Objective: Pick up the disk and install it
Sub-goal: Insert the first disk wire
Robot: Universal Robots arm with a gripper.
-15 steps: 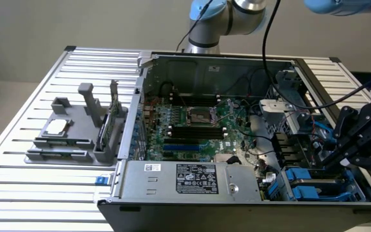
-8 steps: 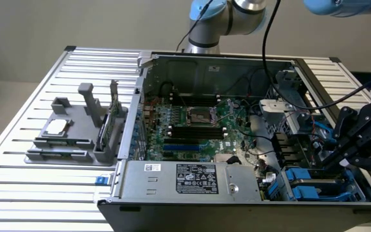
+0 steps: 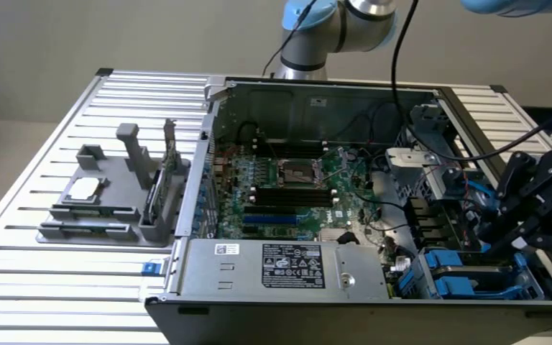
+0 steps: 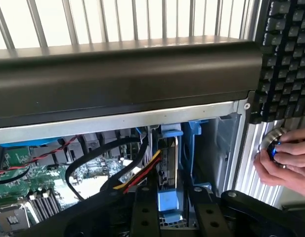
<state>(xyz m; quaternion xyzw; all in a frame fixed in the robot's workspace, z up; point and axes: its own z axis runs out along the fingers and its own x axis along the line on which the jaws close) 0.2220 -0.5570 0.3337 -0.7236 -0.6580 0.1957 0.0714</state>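
The black gripper [image 4: 174, 217] hangs low inside the open computer case [image 3: 353, 92], at the corner on the exterior view's right. In the exterior view the gripper [image 3: 508, 236] reaches down into the drive slots there. Its two sides sit on either side of the blue end of the disk [image 4: 170, 197]. They are very close to the blue plastic. One cannot tell if the gripper is squeezing the disk or has let go of it.

The disk stands on its edge in a slot at that corner of the case. Its blue rails run along its sides, and a grey metal part shows between them. It is down inside the case, not out on the table.

Just beside the disk, a bunch of yellow, red and black wires [image 4: 137, 175] bends down past the slot. Next to that is the green board [image 3: 295, 188] on the floor of the case. Blue holders [image 3: 453, 269] sit in the slots near the gripper. A big silver box with a label [image 3: 286, 266] lies along the near edge of the case.

The case rests on a table of grey slats [image 3: 26, 277]. On the exterior view's left, well apart from the case, is a grey stand [image 3: 113, 198] with a small square silver chip [image 3: 84, 189] on it.

Outside the case lie a dark keyboard [image 4: 285, 49] and a person's hand [image 4: 286, 160] on a round knob [image 4: 274, 143].
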